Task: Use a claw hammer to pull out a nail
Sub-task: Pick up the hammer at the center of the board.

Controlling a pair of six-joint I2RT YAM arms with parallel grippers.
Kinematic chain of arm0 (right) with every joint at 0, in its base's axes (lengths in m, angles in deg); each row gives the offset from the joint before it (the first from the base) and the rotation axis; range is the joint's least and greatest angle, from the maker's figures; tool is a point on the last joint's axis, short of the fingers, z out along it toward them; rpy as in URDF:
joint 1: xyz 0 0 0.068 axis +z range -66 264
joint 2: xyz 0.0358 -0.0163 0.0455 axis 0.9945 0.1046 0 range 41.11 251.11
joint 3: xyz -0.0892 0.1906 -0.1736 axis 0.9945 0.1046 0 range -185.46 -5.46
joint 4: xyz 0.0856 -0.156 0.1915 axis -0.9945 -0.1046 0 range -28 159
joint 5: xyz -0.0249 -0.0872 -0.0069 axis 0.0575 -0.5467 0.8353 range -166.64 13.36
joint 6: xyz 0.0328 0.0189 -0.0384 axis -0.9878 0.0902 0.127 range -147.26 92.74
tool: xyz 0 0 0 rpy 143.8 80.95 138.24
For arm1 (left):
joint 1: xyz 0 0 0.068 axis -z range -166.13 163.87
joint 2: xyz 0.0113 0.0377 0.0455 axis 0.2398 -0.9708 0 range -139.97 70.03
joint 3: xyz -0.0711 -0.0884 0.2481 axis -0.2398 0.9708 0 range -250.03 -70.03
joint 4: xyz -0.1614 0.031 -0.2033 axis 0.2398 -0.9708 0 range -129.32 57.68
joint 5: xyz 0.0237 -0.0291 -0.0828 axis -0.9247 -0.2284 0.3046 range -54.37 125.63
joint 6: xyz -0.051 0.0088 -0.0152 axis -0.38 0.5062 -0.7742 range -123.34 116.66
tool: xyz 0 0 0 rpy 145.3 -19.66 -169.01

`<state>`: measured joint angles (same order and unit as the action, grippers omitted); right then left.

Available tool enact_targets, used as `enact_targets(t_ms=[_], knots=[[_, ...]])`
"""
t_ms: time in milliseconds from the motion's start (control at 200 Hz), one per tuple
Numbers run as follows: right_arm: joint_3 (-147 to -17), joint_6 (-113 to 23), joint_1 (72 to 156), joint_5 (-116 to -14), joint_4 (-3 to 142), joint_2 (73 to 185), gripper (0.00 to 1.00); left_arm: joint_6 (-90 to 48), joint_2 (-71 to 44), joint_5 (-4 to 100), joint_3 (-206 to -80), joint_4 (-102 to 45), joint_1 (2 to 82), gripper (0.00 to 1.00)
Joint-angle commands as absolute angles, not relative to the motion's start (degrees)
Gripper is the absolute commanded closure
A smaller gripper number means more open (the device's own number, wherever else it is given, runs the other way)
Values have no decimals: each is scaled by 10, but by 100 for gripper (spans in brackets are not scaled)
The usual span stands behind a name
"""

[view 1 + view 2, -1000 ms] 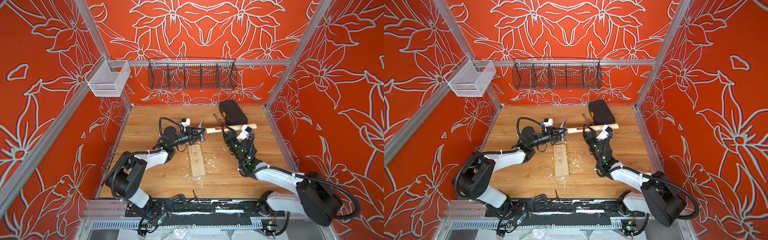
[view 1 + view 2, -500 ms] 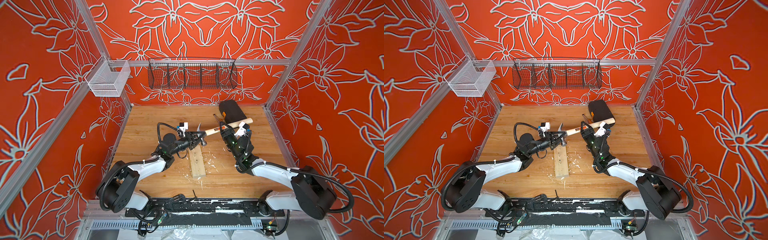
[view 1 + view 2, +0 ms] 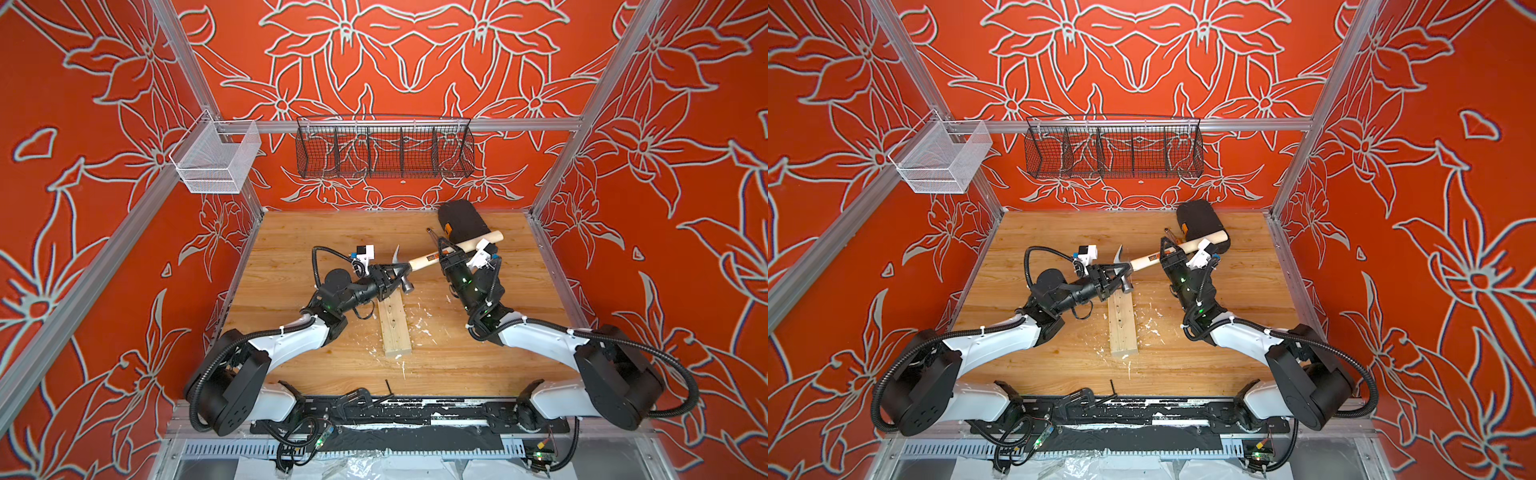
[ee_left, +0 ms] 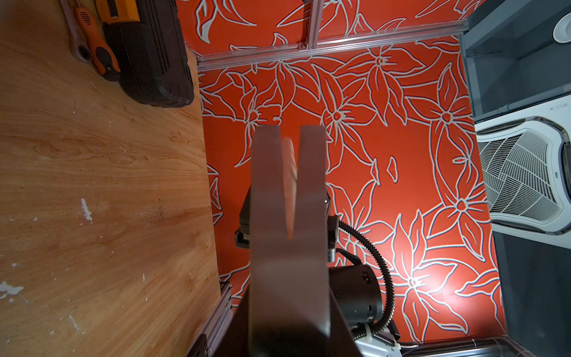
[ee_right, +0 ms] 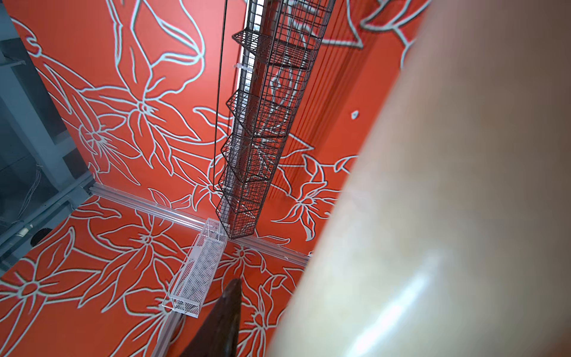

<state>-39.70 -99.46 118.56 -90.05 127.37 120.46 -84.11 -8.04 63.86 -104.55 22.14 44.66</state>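
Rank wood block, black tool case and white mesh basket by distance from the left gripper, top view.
From the left gripper, in a top view:
1. wood block: right beside it, mid-floor.
2. black tool case: back right.
3. white mesh basket: hung high, far left.

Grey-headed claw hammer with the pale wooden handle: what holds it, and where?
Both: the left gripper grips the claw hammer at its steel head, the right gripper clamps mid-handle, beyond the label.
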Motion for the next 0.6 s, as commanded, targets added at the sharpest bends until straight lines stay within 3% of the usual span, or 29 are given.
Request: enact_targets(t_ms=[0, 100, 160, 405, 455, 595], knots=[[-420, -998, 1181, -890, 1323, 1206, 68, -840, -77, 651, -1053, 286, 457, 100], [-419, -997, 1180, -886, 1318, 1202, 84, -840, -82, 653, -1057, 284, 457, 100], [-419, -994, 1179, -883, 1305, 1195, 100, -836, -81, 655, -1060, 268, 457, 100], [-428, -947, 1178, -887, 1198, 1135, 100, -813, -76, 662, -1078, 214, 457, 100], [-429, -936, 1177, -887, 1180, 1125, 100, -809, -75, 666, -1084, 200, 457, 94], [-427, -911, 1177, -890, 1151, 1101, 100, -796, -68, 667, -1091, 167, 457, 60]])
